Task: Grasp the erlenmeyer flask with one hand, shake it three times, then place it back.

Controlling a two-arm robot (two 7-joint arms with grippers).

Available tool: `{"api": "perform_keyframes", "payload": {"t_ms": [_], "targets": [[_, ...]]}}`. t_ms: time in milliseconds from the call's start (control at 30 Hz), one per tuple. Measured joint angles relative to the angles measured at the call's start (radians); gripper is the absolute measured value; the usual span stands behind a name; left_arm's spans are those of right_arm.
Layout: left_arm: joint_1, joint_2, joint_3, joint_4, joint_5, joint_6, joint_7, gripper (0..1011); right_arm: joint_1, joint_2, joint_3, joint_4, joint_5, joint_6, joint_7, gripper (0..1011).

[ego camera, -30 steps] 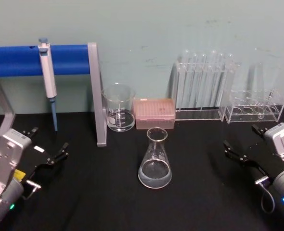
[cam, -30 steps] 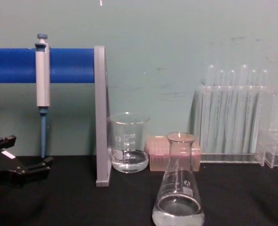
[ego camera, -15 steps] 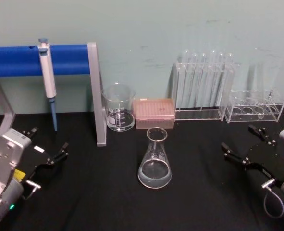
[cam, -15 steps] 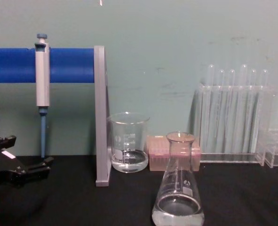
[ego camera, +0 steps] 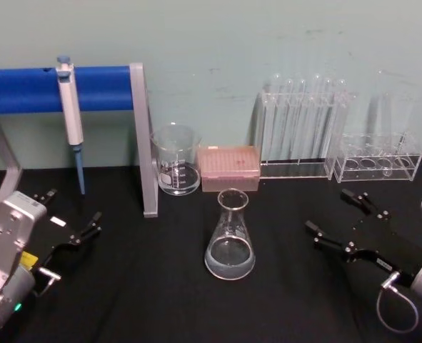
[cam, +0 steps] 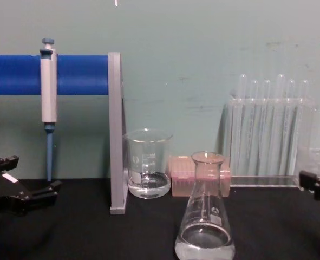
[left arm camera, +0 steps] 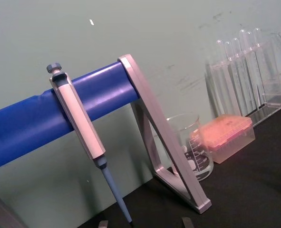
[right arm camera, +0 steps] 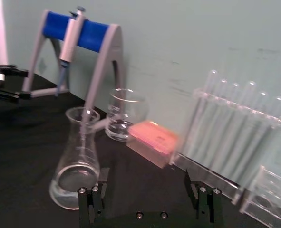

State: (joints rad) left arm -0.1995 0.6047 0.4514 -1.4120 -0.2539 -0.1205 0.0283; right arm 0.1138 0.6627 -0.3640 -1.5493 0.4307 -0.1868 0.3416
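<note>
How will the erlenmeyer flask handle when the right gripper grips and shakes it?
The erlenmeyer flask is smooth glass, so probably slippery and fragile; the open right gripper should close gently on the narrow neck. Shallow liquid sits in the wide base, so it is likely bottom-heavy and resists tipping, though it may slosh. The left gripper is parked.

The erlenmeyer flask (ego camera: 230,239) stands before the beaker (ego camera: 176,168) and tip box (ego camera: 229,168).

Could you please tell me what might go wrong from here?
The clear glass cone-shaped flask holds liquid with an open mouth, so shaking could spill it. The open black right gripper could slip on its sloped wall. The cylindrical glass beaker and pink box behind it might be struck. The left gripper sits idle at the left.
</note>
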Motion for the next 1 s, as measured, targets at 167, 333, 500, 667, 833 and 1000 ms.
{"api": "perform_keyframes", "payload": {"t_ms": [167, 333, 500, 667, 833, 1000], "targets": [[0.000, 0.000, 0.000, 0.000, 0.000, 0.000, 0.000, 1001, 0.012, -0.015, -0.006, 0.005, 0.009, -0.002, 0.046, 1000], [0.000, 0.000, 0.000, 0.000, 0.000, 0.000, 0.000, 1001, 0.033, -0.035, -0.016, 0.025, 0.014, -0.005, 0.096, 1000], [0.000, 0.000, 0.000, 0.000, 0.000, 0.000, 0.000, 1001, 0.060, -0.060, -0.028, 0.050, 0.019, -0.006, 0.142, 1000], [0.000, 0.000, 0.000, 0.000, 0.000, 0.000, 0.000, 1001, 0.095, -0.095, -0.042, 0.090, 0.029, -0.002, 0.192, 1000], [0.000, 0.000, 0.000, 0.000, 0.000, 0.000, 0.000, 1001, 0.130, -0.129, -0.051, 0.132, 0.031, 0.005, 0.226, 1000], [0.000, 0.000, 0.000, 0.000, 0.000, 0.000, 0.000, 1001, 0.171, -0.171, -0.061, 0.189, 0.033, 0.014, 0.261, 1000]]}}
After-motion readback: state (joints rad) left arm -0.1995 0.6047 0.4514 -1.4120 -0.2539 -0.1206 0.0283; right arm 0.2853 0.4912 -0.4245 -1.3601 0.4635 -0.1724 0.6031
